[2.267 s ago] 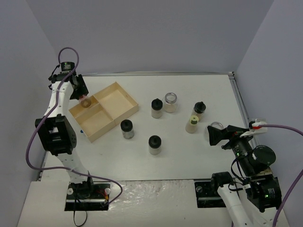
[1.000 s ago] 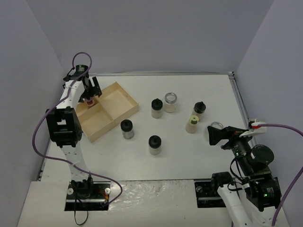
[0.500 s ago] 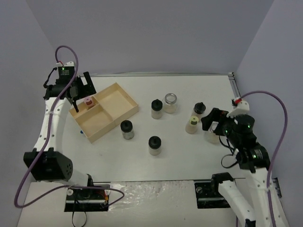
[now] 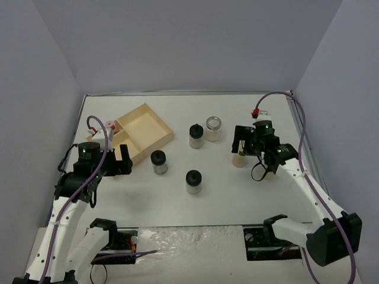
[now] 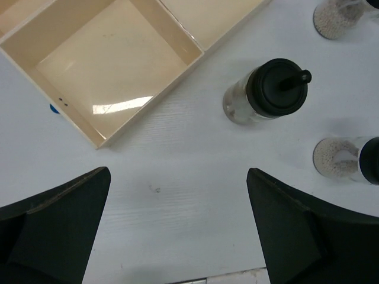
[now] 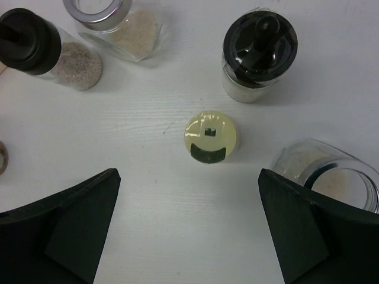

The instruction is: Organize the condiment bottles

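Observation:
Three black-capped jars stand mid-table (image 4: 159,161), (image 4: 193,181), (image 4: 196,135), with a silver-lidded jar (image 4: 213,128) beside the last. A pink-capped jar (image 4: 111,124) sits at the tray's left end. My left gripper (image 4: 122,160) is open and empty, just short of the tray; its view (image 5: 177,225) shows a black-capped jar (image 5: 266,94) ahead to the right. My right gripper (image 4: 238,143) is open over a yellow-green-capped jar (image 4: 238,158). In its view (image 6: 189,225) that cap (image 6: 211,136) lies just ahead, between the fingers' line, with a black-capped jar (image 6: 259,53) beyond.
The pale wooden divided tray (image 4: 145,127) lies at the back left, its compartments bare in the left wrist view (image 5: 154,93). A second silver-rimmed jar (image 6: 331,177) sits close to my right finger. A red-tipped cable (image 4: 256,112) runs along my right arm to its gripper. Grey walls enclose the table.

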Controlling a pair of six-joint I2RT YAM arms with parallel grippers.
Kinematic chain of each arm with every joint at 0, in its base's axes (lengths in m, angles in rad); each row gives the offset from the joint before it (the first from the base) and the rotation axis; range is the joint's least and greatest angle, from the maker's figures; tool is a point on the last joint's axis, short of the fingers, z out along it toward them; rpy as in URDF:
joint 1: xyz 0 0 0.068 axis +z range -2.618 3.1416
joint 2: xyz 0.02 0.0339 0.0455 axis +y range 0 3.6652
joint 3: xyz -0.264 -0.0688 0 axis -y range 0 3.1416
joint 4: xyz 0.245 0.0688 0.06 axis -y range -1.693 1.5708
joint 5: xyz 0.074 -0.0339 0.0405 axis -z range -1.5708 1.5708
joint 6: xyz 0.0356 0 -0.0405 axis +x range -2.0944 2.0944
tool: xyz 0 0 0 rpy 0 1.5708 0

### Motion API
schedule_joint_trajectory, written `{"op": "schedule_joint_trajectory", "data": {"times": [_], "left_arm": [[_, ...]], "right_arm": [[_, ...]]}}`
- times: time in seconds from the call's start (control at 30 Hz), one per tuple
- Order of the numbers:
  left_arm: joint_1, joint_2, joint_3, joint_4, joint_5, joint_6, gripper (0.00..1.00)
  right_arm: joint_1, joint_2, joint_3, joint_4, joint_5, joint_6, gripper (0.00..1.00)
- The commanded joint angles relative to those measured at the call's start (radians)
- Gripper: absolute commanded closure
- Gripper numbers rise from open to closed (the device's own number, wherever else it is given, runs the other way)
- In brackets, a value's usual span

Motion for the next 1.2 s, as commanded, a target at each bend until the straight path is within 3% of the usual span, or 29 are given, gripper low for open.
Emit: {"op": "schedule_joint_trajectory", "data": {"times": [0.0, 0.4, 0.57, 0.77, 0.93, 1.17], "left_arm": [[-0.013, -0.136, -0.075, 0.134, 0.024, 0.020, 0.03], [-0.015, -0.188, -0.083, 0.138, -0.035, 0.032, 0.03], [-0.015, -0.184, -0.082, 0.137, -0.035, 0.032, 0.03], [-0.015, -0.174, -0.083, 0.140, -0.024, 0.032, 0.03], [-0.015, -0.168, -0.083, 0.142, -0.015, 0.034, 0.03], [-0.017, -0.164, -0.085, 0.143, -0.005, 0.034, 0.03]], "right_arm": [[0.007, 0.126, -0.007, 0.173, 0.092, -0.028, 0.00], [0.006, 0.241, -0.086, 0.305, 0.105, -0.047, 0.20], [0.007, 0.249, -0.105, 0.339, 0.099, -0.061, 0.41], [0.053, 0.211, -0.086, 0.341, 0.083, -0.090, 0.89], [0.193, 0.217, -0.020, 0.357, 0.063, -0.148, 0.99], [0.348, 0.318, 0.101, 0.398, 0.009, -0.226, 0.99]]}}
